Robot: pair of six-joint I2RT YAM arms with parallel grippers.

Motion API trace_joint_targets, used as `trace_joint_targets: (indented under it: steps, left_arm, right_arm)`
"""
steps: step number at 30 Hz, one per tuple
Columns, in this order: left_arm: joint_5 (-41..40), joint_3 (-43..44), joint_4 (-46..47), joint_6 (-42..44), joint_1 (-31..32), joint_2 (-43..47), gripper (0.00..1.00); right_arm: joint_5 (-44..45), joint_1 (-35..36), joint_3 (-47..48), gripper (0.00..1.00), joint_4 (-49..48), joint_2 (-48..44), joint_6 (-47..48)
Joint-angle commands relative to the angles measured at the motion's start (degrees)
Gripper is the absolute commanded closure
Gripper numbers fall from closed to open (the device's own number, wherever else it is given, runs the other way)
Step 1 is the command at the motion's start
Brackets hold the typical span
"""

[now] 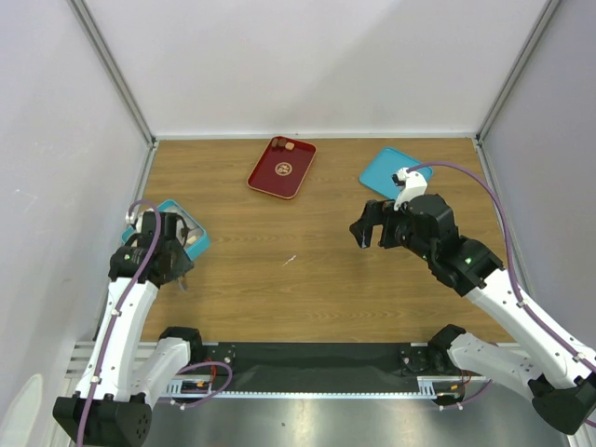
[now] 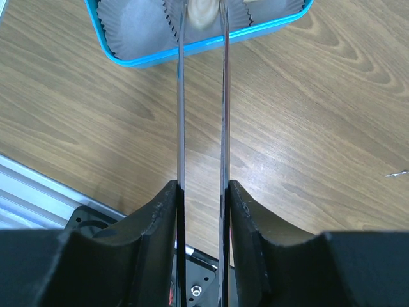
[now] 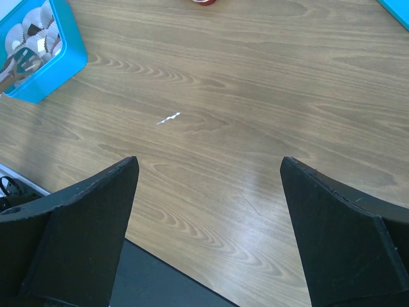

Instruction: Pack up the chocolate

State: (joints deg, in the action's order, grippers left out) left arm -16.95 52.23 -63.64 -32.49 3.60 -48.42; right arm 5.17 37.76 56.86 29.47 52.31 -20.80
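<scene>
Spreading across the whole view, the wooden table [image 1: 326, 279] carries everything. The right gripper [image 1: 372, 233] hangs over bare wood near the middle, its jaws spread as wide as they go and holding nothing. The left gripper [image 2: 203, 7] reaches with two long thin blades over the teal box [image 1: 193, 240] at the table's left side; the blades stand only narrowly parted. A teal lid [image 1: 391, 172] lies at the far right, and a red tray [image 1: 279, 172] sits at the far edge with a few chocolate pieces [image 1: 284, 144] in its far corner. Inside the box lie white paper cups [image 2: 137, 29]. A pale chocolate piece [image 2: 202, 16] fills the gap between the blade tips and lies loose in the box, though the frame edge crops it.
</scene>
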Motion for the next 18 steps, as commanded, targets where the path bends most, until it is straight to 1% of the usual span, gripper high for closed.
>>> trace_joint_targets:
  steps: [1, 4, 6, 14, 17, 18]
  left_arm:
    - [0.3, 0.8, 0.0, 0.3, -0.5, 0.7, 0.6]
    - [-0.2, 1.9, -0.5, 0.3, -0.6, 0.5, 0.6]
    - [-0.6, 2.9, -1.0, 0.5, -0.5, 0.3, 0.57]
    - [-2.0, 4.5, -1.6, 1.3, -0.6, -1.0, 0.55]
    - [-1.3, 8.5, -0.3, 2.9, -0.5, -1.5, 0.56]
    - [0.9, 11.6, 0.8, 3.6, -0.5, -2.2, 0.57]
  right_arm:
    - [0.8, 0.2, 1.8, 0.0, -1.3, -1.2, 1.0]
    - [0.9, 0.2, 1.8, 0.0, -1.3, -1.0, 1.1]
    - [0.9, 0.2, 1.9, 0.0, -1.4, -1.0, 1.2]
    - [1.3, 0.0, 2.1, 0.0, -1.0, -1.3, 1.3]
    - [1.5, -0.1, 2.3, 0.0, -0.7, -1.4, 1.3]
    - [1.6, -0.1, 2.3, 0.0, -0.7, -1.5, 1.4]
